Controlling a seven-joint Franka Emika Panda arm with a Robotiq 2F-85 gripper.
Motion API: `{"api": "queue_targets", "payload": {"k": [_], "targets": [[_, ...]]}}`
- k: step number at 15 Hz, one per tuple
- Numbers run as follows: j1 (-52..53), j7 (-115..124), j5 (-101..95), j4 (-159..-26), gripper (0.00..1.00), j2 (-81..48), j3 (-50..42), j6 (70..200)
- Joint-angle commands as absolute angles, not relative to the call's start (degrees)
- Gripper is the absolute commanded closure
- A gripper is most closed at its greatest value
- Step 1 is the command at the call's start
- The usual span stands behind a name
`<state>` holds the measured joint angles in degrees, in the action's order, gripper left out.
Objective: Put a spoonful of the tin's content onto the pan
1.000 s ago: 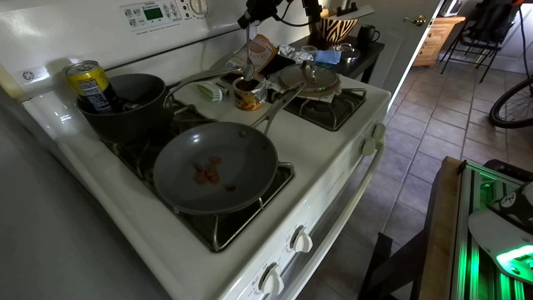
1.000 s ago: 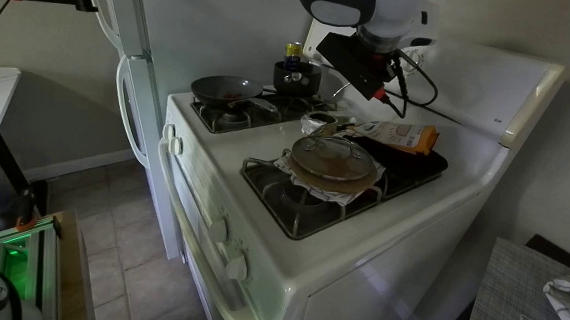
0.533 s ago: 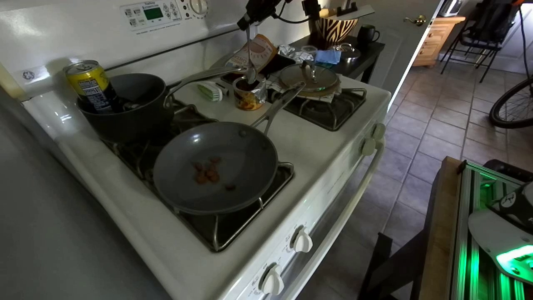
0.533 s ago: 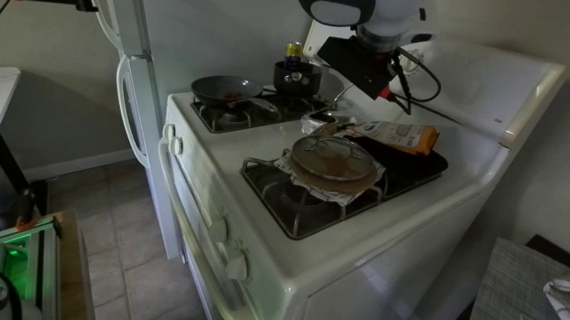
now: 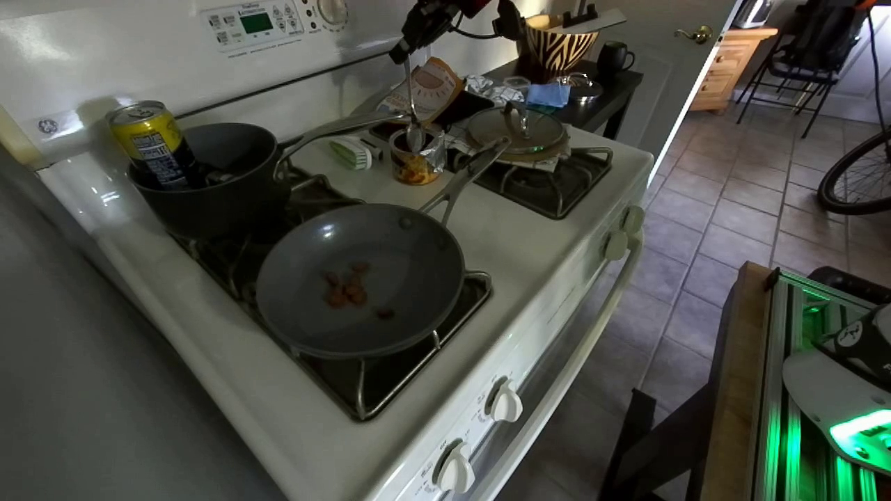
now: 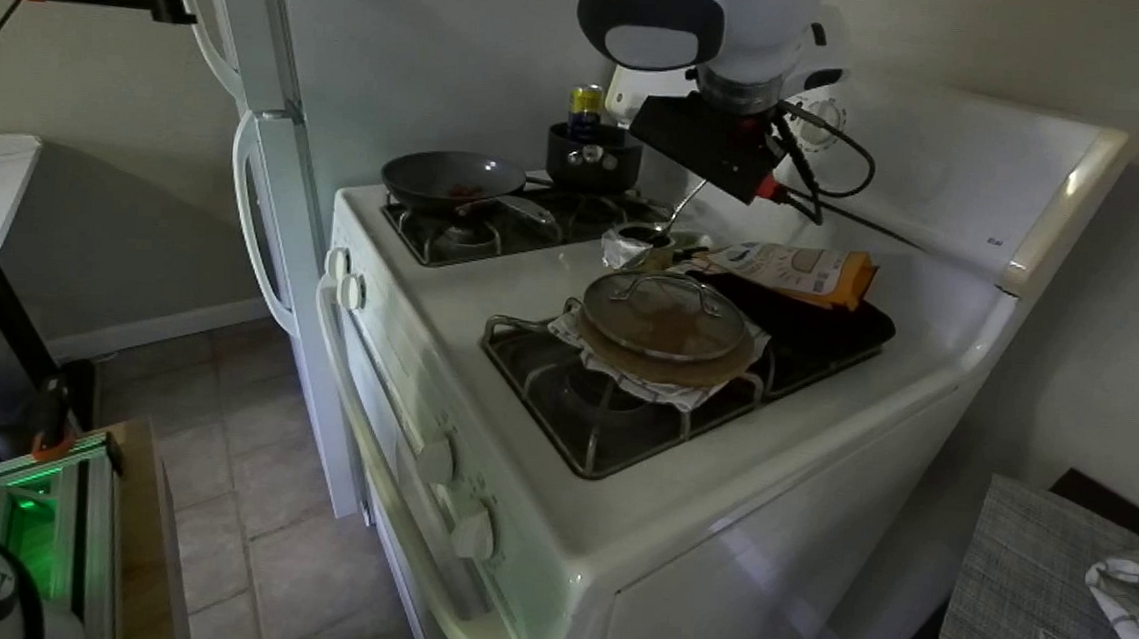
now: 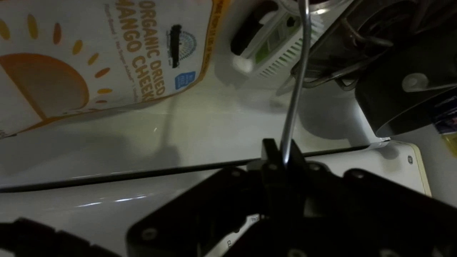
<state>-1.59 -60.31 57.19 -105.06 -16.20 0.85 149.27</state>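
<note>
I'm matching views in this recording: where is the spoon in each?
In an exterior view: spoon upper middle, tip at the mouth of the tin.
In an exterior view: spoon upper half, just right of centre.
Wrist view: spoon right of centre, only handle showing.
Shared landmark: mango bag, all three.

In both exterior views the arm has come down and drifted slightly left since half a second ago, the gripper with it. The spoon has sunk too: its bowl now sits lower, within the mouth of the tin, and in an exterior view its handle stands steeper than a second ago
</note>
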Motion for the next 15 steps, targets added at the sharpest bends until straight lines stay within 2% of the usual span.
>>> {"api": "queue_targets", "payload": {"k": [1, 6, 7, 8, 15], "targets": [[-1.7, -63.56, 59.93, -104.66, 0.98, -18.1, 2.31, 149.1], [-3.99, -71.37, 72.34, -103.81, 0.98, -19.88, 5.28, 144.98], [-4.39, -72.26, 74.09, -103.9, 0.68, -19.91, 5.46, 144.13], [-4.58, -72.47, 74.65, -104.38, 0.67, -19.51, 5.19, 143.33], [-4.19, -67.56, 71.88, -105.54, 0.15, -17.49, 1.45, 140.22]]}}
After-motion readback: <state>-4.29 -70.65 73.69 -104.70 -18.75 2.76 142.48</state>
